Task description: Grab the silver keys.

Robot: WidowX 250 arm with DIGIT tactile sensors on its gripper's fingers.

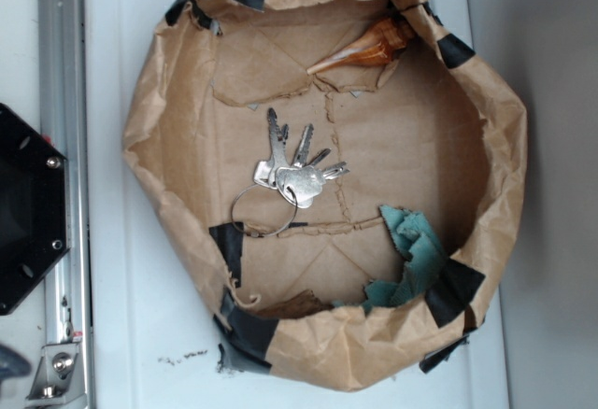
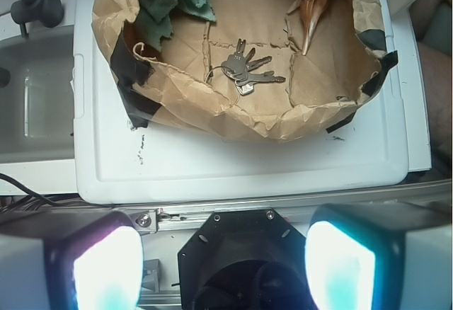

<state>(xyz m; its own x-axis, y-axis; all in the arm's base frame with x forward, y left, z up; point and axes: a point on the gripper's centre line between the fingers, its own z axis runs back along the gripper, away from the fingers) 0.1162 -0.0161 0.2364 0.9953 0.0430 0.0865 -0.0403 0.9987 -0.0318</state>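
Note:
The silver keys (image 1: 294, 168) lie fanned on a thin wire ring in the middle of a rolled-down brown paper bag (image 1: 159, 119). In the wrist view the silver keys (image 2: 245, 69) rest far ahead, inside the paper bag (image 2: 233, 115). My gripper (image 2: 224, 267) hangs high over the black robot base, well short of the bag. Its two glowing pads (image 2: 106, 271) stand wide apart with nothing between them. The gripper does not show in the exterior view.
An orange-brown pointed shell (image 1: 369, 49) lies at the bag's far side, and a teal scrap of cloth (image 1: 416, 255) sits at its right front. The bag rests on a white lid (image 2: 248, 165). The black base (image 1: 23, 208) and a metal rail (image 1: 61, 101) stand beside it.

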